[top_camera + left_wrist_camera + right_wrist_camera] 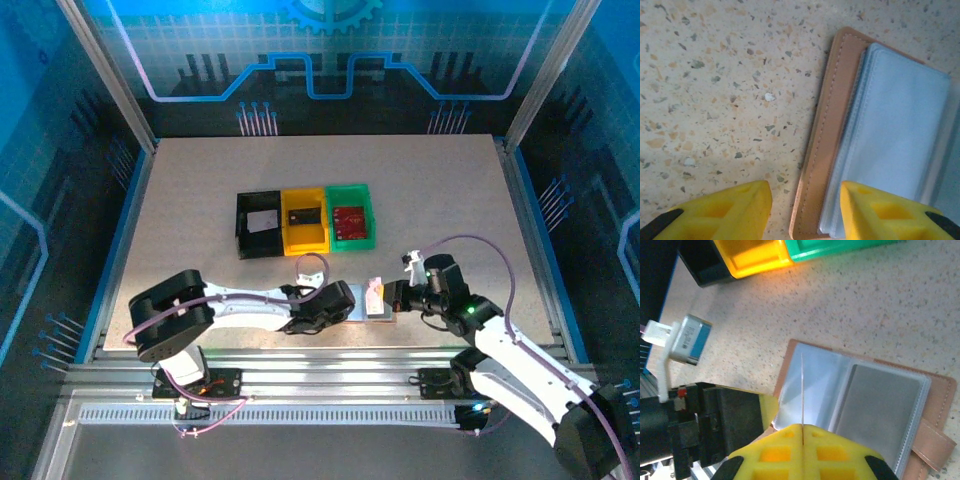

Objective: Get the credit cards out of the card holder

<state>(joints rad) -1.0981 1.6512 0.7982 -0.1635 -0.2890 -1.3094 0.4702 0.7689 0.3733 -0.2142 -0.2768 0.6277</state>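
now | left claw [804, 194] half-open astride card holder [827, 125] (its edge) | right claw [802, 429] clamped on a thin sheet above it

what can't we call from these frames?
- Top external: the card holder is tiny between the left gripper and the right gripper; its contents are unreadable.
- Left wrist: the card holder is cut off by the right and bottom edges. The hazy sleeves hide whether cards are inside.
- Right wrist: the thin sheet pinched by the shut right gripper is edge-on. Card or sleeve page, cannot tell.
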